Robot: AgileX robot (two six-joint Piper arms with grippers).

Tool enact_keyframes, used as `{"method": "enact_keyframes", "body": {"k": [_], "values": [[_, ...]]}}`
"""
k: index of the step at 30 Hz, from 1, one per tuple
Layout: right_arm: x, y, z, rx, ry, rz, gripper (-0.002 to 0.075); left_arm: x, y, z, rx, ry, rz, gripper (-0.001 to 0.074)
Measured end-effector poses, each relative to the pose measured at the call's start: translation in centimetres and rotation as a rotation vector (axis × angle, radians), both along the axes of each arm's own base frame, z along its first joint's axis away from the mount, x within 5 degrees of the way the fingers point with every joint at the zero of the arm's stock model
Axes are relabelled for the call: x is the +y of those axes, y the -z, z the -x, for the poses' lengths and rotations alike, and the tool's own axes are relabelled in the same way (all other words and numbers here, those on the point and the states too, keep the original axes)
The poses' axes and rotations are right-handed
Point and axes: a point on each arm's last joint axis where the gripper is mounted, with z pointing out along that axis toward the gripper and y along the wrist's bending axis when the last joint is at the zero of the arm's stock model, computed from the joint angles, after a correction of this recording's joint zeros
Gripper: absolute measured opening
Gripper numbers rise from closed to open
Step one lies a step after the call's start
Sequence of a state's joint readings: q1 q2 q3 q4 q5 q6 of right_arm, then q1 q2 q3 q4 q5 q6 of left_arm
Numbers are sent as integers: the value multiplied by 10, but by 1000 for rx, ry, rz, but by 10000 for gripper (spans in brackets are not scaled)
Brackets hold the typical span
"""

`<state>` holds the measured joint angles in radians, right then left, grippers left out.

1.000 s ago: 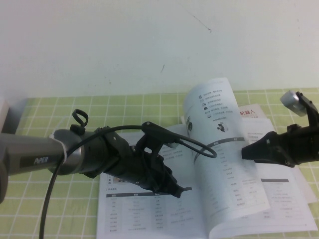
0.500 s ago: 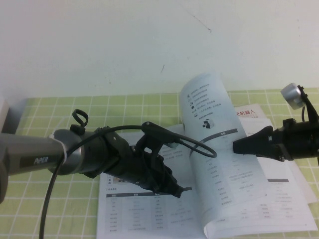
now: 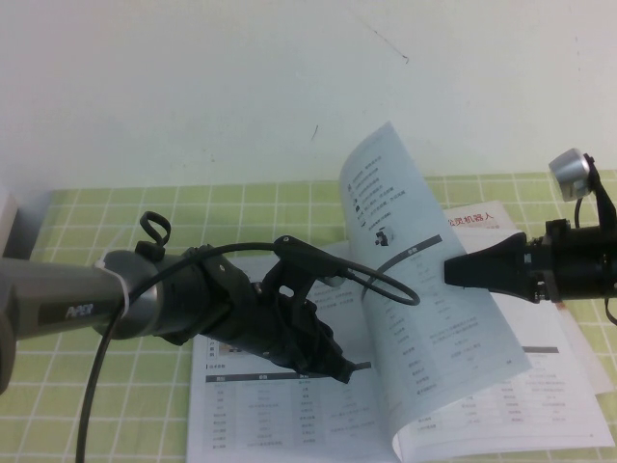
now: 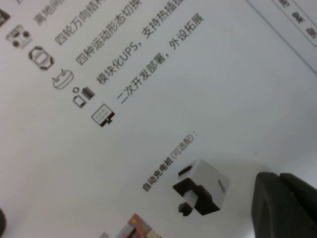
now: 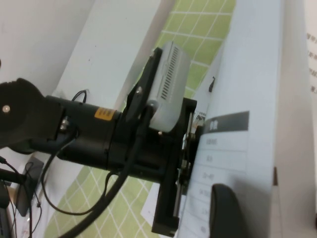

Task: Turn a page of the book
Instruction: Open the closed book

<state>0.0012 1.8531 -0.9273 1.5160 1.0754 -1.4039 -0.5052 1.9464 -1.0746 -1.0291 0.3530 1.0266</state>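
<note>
Page (image 3: 415, 280) is standing up in a curve off the open book (image 3: 289, 415), its free edge leaning against the tip of the right claw (image 3: 451, 270), which is reaching in from the book's right side. That claw's fingers are staying spread fairly wide, gripping nothing, only propping the sheet from behind. Left claw (image 3: 352, 371) is pressing down on the book's left-hand leaf, beside the raised page; whether its fingers are parted, I cannot tell. Book is lying on the green-checked worktop (image 3: 96, 405).
</note>
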Motion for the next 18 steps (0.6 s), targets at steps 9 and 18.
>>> {"method": "enact_keyframes", "body": {"k": [9,18], "values": [[0,0,0,-5,1,-1,364,2,-6,0,-34,13,-14,-4],[0,0,0,-8,0,0,364,12,-70,7,-272,58,-24,-4]]}}
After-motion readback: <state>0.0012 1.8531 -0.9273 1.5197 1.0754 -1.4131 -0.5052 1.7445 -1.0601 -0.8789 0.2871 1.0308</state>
